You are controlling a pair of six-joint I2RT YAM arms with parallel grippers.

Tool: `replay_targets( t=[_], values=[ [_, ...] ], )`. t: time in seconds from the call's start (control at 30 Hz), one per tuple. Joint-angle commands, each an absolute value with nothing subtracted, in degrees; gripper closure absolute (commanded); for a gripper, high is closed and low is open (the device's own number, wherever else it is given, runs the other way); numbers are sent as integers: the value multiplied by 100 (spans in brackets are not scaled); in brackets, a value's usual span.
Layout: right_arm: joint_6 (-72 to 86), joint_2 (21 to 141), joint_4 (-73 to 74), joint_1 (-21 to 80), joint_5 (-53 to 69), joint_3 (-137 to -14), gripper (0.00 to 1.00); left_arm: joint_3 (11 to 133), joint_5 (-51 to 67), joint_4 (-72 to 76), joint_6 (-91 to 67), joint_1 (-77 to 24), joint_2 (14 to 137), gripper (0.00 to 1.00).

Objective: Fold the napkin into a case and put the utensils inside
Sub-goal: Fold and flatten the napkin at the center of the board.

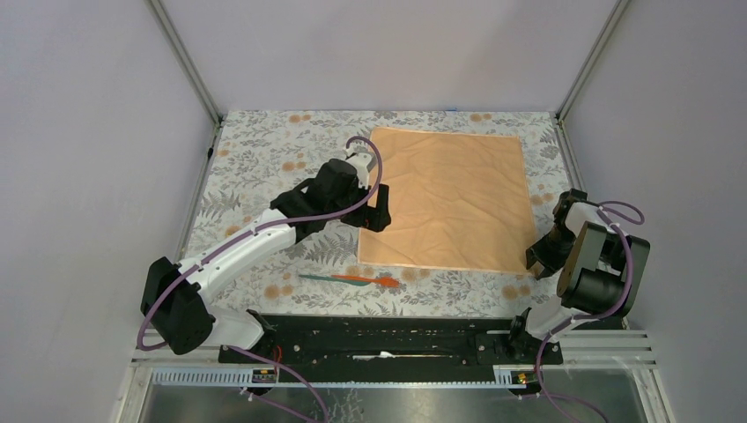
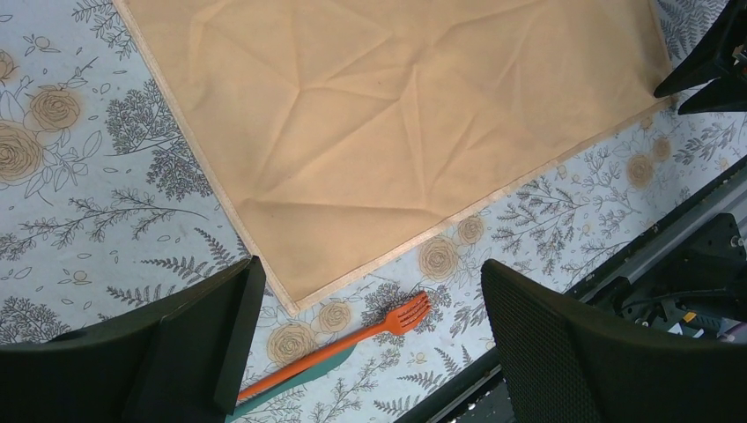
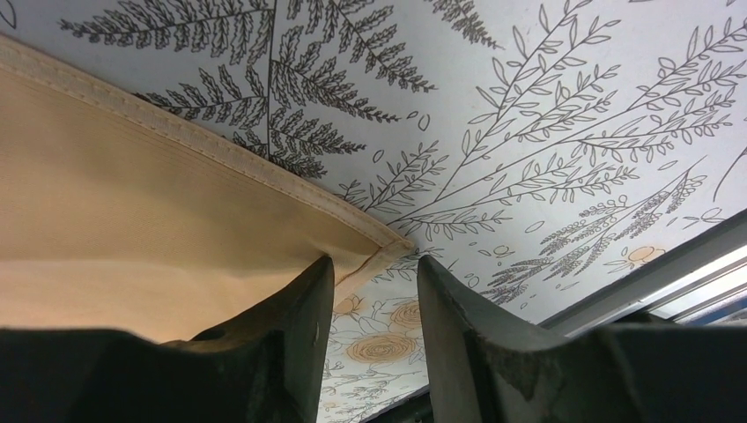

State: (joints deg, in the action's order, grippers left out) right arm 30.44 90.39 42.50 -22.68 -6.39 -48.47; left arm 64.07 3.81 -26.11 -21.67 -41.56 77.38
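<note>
Napkin (image 1: 449, 201), peach-orange, is seen spread flat and unfolded on floral tablecloth (image 1: 264, 159), toward the far right. L. gripper (image 1: 377, 211) is held at napkin's left edge, jaws spread wide, nothing gripped. In its wrist view, cloth's near-left corner is framed between the two fingers (image 2: 176, 352). R. gripper (image 1: 539, 263) is set low at near-right corner, jaws only narrowly parted. The hemmed corner is seen at the gap, beside one finger (image 3: 282, 352), w/ tablecloth visible between the two; no grip on cloth is shown. Utensils (image 1: 348, 279) are laid on tablecloth just in front of napkin's near edge, by its left corner, not touching it. Orange fork (image 2: 352, 339) is turned w/ tines toward right arm's side, and teal piece (image 2: 299, 379) is overlapped by its handle. Both are well apart from either gripper.
</note>
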Motion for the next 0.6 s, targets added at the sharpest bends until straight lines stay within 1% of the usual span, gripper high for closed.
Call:
replay_targets(
  t=[0.0, 0.2, 0.4, 0.47, 0.57],
  values=[
    [2984, 9272, 4030, -2285, -740, -4763, 53, 6364, 269, -2461, -2057, -4188, 7716, 1],
    [3007, 9407, 3584, -2285, -583, -4457, 56, 6366, 256, -2456, -2040, -4199, 7743, 1],
    [3016, 9435, 3155, -2285, -272, -4322, 71, 6365, 246, -2469, -2030, -4196, 7767, 1],
    [3000, 9447, 3130, -2285, -253, -4331, 78, 6369, 245, -2468, -2028, -4194, 7776, 1],
    [2975, 9338, 3177, -2285, -287, -4342, 85, 6358, 234, -2470, -2026, -4199, 7785, 1]
  ],
)
